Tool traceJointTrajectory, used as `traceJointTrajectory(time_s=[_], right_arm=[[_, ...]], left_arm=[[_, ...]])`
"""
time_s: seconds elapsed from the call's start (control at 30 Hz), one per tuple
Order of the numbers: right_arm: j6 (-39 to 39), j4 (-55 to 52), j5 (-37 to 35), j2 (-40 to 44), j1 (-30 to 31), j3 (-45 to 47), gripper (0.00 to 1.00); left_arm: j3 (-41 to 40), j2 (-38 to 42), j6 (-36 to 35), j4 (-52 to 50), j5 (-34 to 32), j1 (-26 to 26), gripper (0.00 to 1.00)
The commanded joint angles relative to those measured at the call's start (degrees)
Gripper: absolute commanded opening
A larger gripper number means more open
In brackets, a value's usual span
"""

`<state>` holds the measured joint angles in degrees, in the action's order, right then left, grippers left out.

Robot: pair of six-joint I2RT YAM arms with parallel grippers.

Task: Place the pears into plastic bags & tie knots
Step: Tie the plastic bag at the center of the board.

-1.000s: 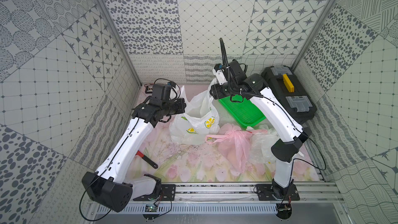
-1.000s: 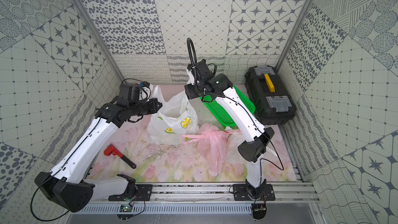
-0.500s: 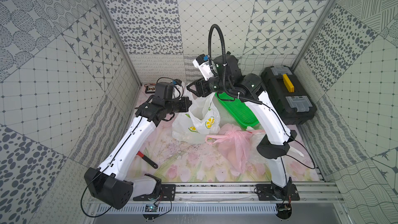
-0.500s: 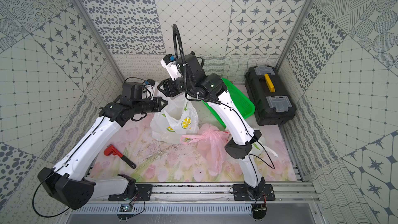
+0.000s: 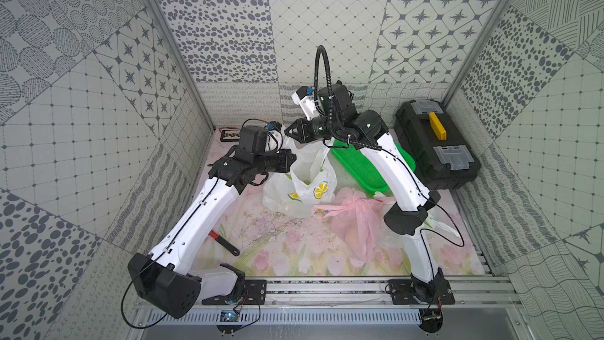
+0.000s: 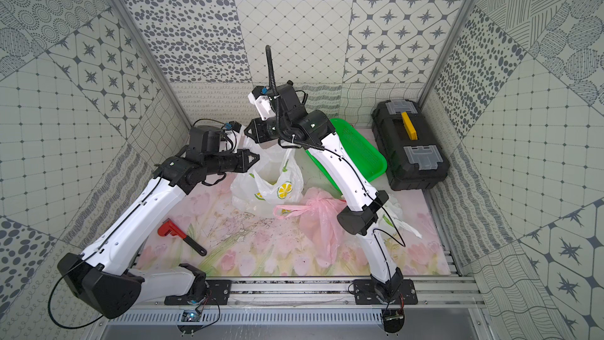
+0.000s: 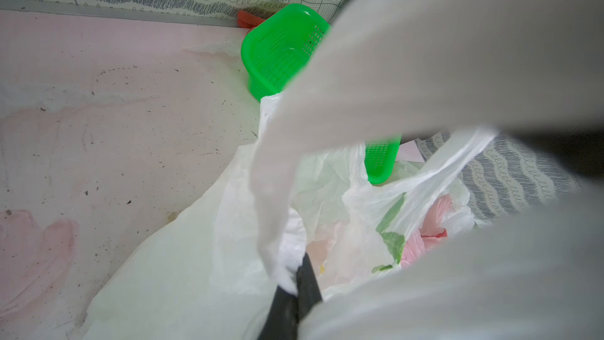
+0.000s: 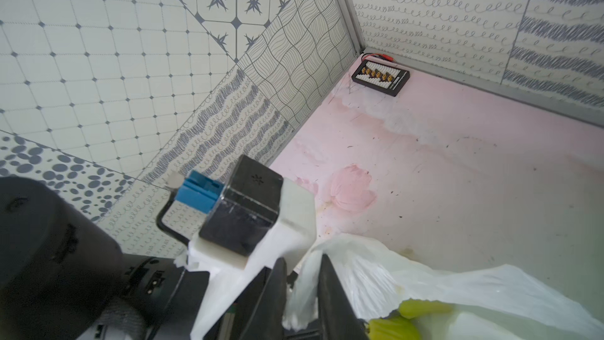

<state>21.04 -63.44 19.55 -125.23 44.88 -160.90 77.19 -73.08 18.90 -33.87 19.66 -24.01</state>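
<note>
The left gripper point(image 5: 293, 161) is clamped on one handle of the lemon-print bag point(image 5: 310, 188). The right gripper point(image 5: 287, 132) has its jaws drawn in on the other handle. In both top views they meet in the upper middle of the frame, tips facing each other above the bag's mouth. The bag stands on the flowered mat point(image 5: 281, 256) at frame centre, its handles pulled upward. Just to its lower right lies the pink bag point(image 5: 356, 224), neck bunched together and handle loops trailing toward frame left. Behind both bags, partly under the right arm, we see the green basket point(image 5: 362, 171). The black toolbox point(image 5: 438, 148) sits at the right edge of the mat. A red wrench point(image 6: 179, 235) lies at lower left, well apart from the bags.

From the left wrist we see the dark fingers point(image 7: 307, 276) pinching a bunched strip of white handle plastic. The lemon-print bag point(image 7: 183, 256) spreads out beyond them. The green basket point(image 7: 281, 53) stands against the far wall, and a patch of the pink bag point(image 7: 431, 220) shows through the white film.

From the right wrist we see two black fingers point(image 8: 330, 289) close together with white plastic caught between them. Yellow-green pears point(image 8: 392, 328) show inside the bag just beside the fingers. A black connector board point(image 8: 380, 78) lies in the corner of the mat.
</note>
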Motion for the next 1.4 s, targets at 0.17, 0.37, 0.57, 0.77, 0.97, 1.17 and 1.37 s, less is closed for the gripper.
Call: traceJointTrajectory(time_s=[0.17,0.37,0.57,0.77,0.97,1.17,1.37], right_arm=[[1.8,6.1,8.1,0.9,-1.5,-0.1,0.0],[2.9,5.8,15.1,2.8,-1.5,0.1,0.0],[2.5,4.5,20.1,4.6,-1.6,2.7,0.0],[4.3,6.4,25.1,5.4,-1.9,4.8,0.0],[6.2,8.2,28.2,5.0,-1.9,5.5,0.0],[7.3,9.2,29.8,5.3,-2.1,6.7,0.0],[9.5,11.2,31.1,4.6,-2.8,6.7,0.0]], left_arm=[[-4.5,6.8,-11.4,1.5,7.4,3.9,0.55],[-12.7,14.9,-15.0,9.8,15.7,11.8,0.66],[-16.6,18.6,-23.3,16.9,19.5,12.2,0.75],[-15.1,14.6,-29.8,16.7,22.5,14.5,0.76],[-10.1,6.0,-28.8,19.8,34.5,14.6,0.73],[-10.6,4.3,-29.5,25.6,39.7,14.6,0.65],[-6.9,0.4,-32.3,17.6,43.5,14.5,0.35]])
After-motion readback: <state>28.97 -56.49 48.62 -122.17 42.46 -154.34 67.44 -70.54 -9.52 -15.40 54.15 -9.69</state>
